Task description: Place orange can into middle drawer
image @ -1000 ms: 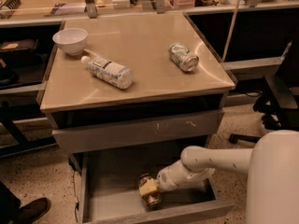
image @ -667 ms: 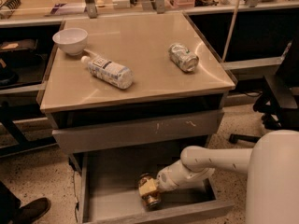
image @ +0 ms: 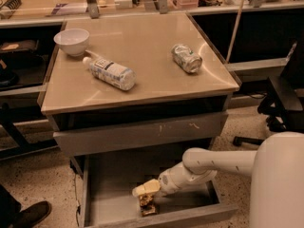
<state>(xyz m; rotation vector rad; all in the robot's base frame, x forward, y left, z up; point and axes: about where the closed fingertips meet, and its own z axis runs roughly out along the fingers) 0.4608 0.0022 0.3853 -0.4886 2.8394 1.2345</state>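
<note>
The white, smooth-shelled arm (image: 216, 161) reaches down and leftward from the rounded robot body (image: 278, 182) into the middle drawer (image: 110, 190), a wide, shallow grey metal tray with a flat floor, low side walls and a plain front lip, which stands pulled out at the bottom of the cabinet. The end effector (image: 145, 192), pale cream at its tip, sits low inside the drawer near the front lip, directly over the orange can (image: 147, 205). The can is small, dented and shiny golden-orange, and it rests on the drawer floor just behind the lip, roughly midway across. The end effector touches or nearly touches the can's top, but whether it is clamped on the can or has let go cannot be told. Above the open drawer is a closed grey drawer front (image: 137, 134) marked with whitish scratches. The smooth tan surface (image: 147, 37) on top carries a round white bowl (image: 72, 41) at the back left, a clear plastic bottle (image: 110, 72) with a white label lying on its side just beside the bowl, and a crumpled silver-green can (image: 186, 58) lying on its side well apart to the right.
</note>
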